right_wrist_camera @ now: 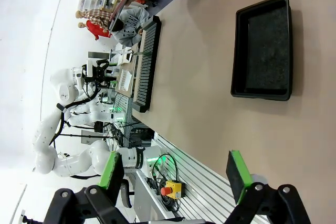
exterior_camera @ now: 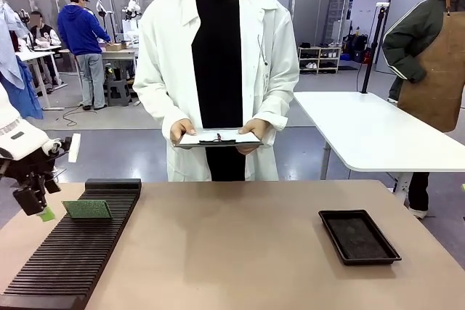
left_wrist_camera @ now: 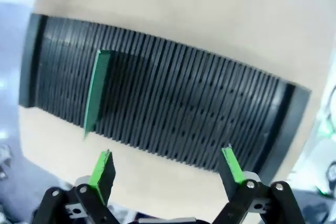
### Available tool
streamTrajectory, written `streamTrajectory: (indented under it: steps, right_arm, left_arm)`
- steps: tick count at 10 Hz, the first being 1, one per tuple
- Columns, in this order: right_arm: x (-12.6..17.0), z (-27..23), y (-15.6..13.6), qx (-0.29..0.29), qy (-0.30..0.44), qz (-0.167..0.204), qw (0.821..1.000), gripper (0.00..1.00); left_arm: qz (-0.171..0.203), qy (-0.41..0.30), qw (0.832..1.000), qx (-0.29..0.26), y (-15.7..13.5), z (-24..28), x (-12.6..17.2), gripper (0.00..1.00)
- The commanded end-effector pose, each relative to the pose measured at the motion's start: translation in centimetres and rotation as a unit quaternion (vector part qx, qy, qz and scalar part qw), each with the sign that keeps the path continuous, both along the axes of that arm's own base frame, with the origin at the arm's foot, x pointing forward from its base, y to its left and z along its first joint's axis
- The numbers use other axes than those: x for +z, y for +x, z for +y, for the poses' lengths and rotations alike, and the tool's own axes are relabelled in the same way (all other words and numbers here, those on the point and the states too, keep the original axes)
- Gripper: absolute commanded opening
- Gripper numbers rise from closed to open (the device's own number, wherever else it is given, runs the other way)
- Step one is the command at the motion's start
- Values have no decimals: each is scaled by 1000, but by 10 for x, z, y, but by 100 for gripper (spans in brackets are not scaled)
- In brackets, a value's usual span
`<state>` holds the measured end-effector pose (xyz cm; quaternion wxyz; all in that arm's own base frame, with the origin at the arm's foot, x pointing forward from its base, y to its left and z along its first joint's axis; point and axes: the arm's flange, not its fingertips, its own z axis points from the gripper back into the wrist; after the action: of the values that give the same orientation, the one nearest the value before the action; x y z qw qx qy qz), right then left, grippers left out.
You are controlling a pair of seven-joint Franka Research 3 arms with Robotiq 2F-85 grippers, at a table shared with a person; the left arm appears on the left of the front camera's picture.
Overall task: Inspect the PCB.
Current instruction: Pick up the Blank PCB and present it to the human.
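Black ribbed plastic forms a long slotted rack (exterior_camera: 73, 259) lying on the tan table (exterior_camera: 232, 252), and everything here is placed from it. Just left of the rack's far end hangs the left gripper (exterior_camera: 35, 201), black with green pads, on its white arm; it touches nothing. The left wrist view looks down on the rack (left_wrist_camera: 199, 114); there the left gripper (left_wrist_camera: 167, 163) has its two fingers spread wide with nothing between them, hovering off the rack's near edge. The PCB (exterior_camera: 87, 210), a thin green speckled board, stands on edge in a slot near the rack's far end, leaning slightly; from the wrist it shows as a narrow green strip (left_wrist_camera: 97, 93) rising out of the slots, a little apart from the nearer pad; any print on the board is too fine to read. Beyond the rack and to its right, at the table's far side, a person in a white coat over a black top holds a clipboard (exterior_camera: 218, 138) flat with both hands, one hand (exterior_camera: 182, 132) at each short end; the marks on its paper are too small to read. Well to the right of the rack lies a shallow black tray (exterior_camera: 358, 236); the right wrist view shows the tray (right_wrist_camera: 262, 45) sideways. The right gripper (right_wrist_camera: 174, 169) hangs off the table's near edge, well apart from rack and tray; its fingers are spread wide and hold nothing.
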<state>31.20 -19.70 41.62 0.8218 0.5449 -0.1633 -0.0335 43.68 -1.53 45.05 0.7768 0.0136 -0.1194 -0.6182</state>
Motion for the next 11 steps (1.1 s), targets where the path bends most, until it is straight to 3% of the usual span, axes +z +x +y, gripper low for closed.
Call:
streamTrajectory:
  steps: [1, 7, 11]
  right_arm:
    - [2, -1, 0, 0, 4, -3, 1000, 100]
    - [2, -1, 0, 0, 4, -3, 1000, 100]
    - [2, -1, 0, 0, 4, -3, 1000, 100]
  left_arm:
    - [-27, 12, 998, -61, 37, 19, -17, 100]
    - [-77, 66, 992, -82, 81, 18, -68, 100]
    - [-58, 83, 992, -80, 97, 9, -86, 100]
